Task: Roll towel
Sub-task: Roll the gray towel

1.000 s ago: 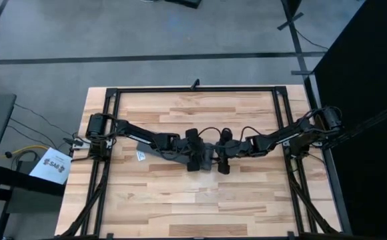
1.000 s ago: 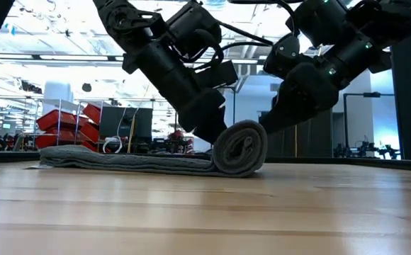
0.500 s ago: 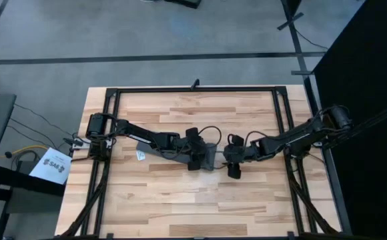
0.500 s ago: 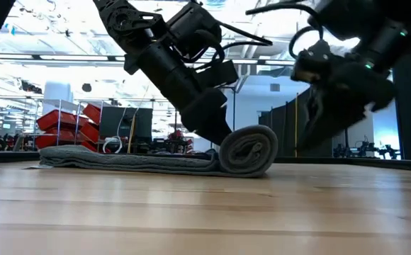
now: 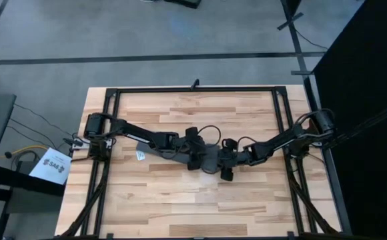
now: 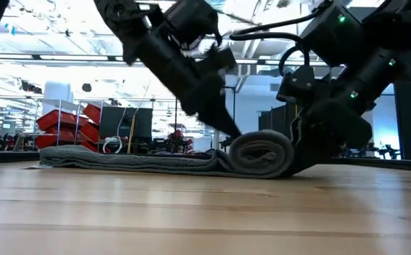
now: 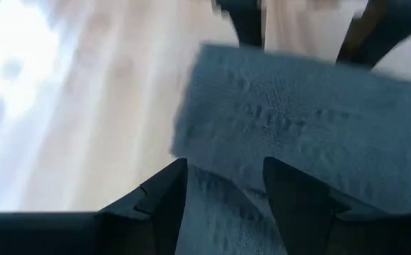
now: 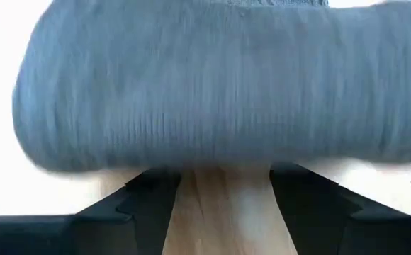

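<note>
As right gripper [image 6: 299, 152] comes back from half-second-ago retreat, roll regains support: fingers spread wide, low at roll's outer face. Towel [image 6: 156, 160] mid-table, one end wound into fat roll, rest flat toward label tag [image 5: 141, 156]. Roll shifted slightly outward. Beyond roll, left gripper [image 6: 228, 129] presses roll top, fingers parted, clamping nothing. Judgement: rolling partway done.

The right end effector [image 6: 301, 145] — lifted clear toward the right of the low view half a second ago — has come back down against the rolled end of the dark grey soft cloth towel [image 6: 259, 152]. The roll has shifted rightward and looks flatter, and the left end effector [image 6: 227, 127] followed it.
</note>
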You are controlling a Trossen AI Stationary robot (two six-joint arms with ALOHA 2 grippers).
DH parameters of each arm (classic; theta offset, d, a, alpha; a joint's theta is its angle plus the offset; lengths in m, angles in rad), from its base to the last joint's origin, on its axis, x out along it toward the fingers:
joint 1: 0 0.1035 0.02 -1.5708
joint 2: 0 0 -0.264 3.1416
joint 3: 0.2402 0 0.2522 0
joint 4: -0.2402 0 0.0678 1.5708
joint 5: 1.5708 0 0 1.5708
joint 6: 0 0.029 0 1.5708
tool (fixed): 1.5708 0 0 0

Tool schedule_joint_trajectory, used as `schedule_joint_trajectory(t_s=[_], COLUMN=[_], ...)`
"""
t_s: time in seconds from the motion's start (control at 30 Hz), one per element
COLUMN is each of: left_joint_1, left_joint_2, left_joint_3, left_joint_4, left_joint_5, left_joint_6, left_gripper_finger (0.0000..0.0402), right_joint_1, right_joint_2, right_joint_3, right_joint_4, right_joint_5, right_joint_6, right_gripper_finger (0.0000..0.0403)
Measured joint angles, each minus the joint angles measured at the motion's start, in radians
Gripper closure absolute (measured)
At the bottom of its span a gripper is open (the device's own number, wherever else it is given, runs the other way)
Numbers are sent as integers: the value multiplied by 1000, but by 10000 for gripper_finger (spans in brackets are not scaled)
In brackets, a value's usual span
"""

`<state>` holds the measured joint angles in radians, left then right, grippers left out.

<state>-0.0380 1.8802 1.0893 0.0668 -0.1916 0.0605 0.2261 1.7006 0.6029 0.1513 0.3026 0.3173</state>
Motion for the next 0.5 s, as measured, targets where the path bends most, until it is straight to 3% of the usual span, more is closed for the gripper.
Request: schedule_joint_trajectory(t_s=[0.2,0.37,0.5], left_joint_1=[0,7,15], left_joint_2=[-49,-32,-27], left_joint_3=[2,-23,-106], left_joint_4=[-24,-91,-37], left_joint_5=[-6,-49,-57], left_joint_6=[18,-18,-72], left_gripper_finger=[228,228,228], right_joint_1=[1,28,29], right_joint_2=[-27,-209,-358], right_joint_3=[0,-10,-7], right_joint_4=[-26,-267,-228], right_joint_5=[-1,6,7], right_joint_6=[-31,-5,-33], right_gripper_finger=[184,184,191])
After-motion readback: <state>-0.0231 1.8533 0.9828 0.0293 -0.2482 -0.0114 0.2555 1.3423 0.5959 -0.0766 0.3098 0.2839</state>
